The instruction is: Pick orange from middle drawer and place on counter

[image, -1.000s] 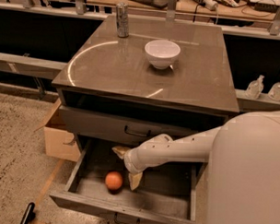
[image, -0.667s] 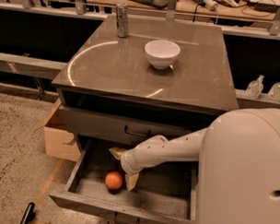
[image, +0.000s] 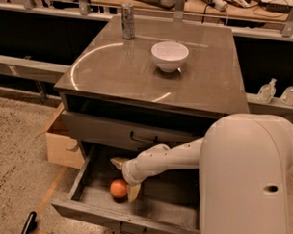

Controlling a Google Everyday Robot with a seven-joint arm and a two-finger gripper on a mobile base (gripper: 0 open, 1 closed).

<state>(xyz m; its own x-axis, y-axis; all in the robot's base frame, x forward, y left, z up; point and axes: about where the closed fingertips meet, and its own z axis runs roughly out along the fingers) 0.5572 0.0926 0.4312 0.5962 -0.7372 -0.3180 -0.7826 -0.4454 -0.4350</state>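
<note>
Down in the pulled-out middle drawer [image: 97, 212], near its front left part, the orange [image: 118, 189] lies on the drawer floor. It is small, round and bright. The white arm of the robot reaches from the right into this drawer, and the gripper [image: 125, 178] is low inside, just beside the fruit. Its two tan fingers [image: 133, 192] stand apart, so the pincer is released and holds nothing. One finger points down close at the right side of the orange, and the other is higher and behind it. If the lower finger really touches the fruit, I cannot tell.

Above the open drawer, another drawer front [image: 107, 129] with a dark handle is closed. Between it and the counter [image: 210, 82] a dark open slot shows.

The counter is glossy and grey-brown, with a pale curved arc [image: 83, 59] on its left half. On it stands a white bowl [image: 169, 55], upright, near the middle towards the back. A metal can [image: 127, 21] stands at the back left edge, well apart from the bowl. Its label is too small for me to read.

At the left of the cabinet, an open cardboard box [image: 63, 147] sits on the speckled floor [image: 15, 157]. On the right, on a ledge, two clear pump bottles [image: 266, 90] stand side by side. Their labels are not readable either.
</note>
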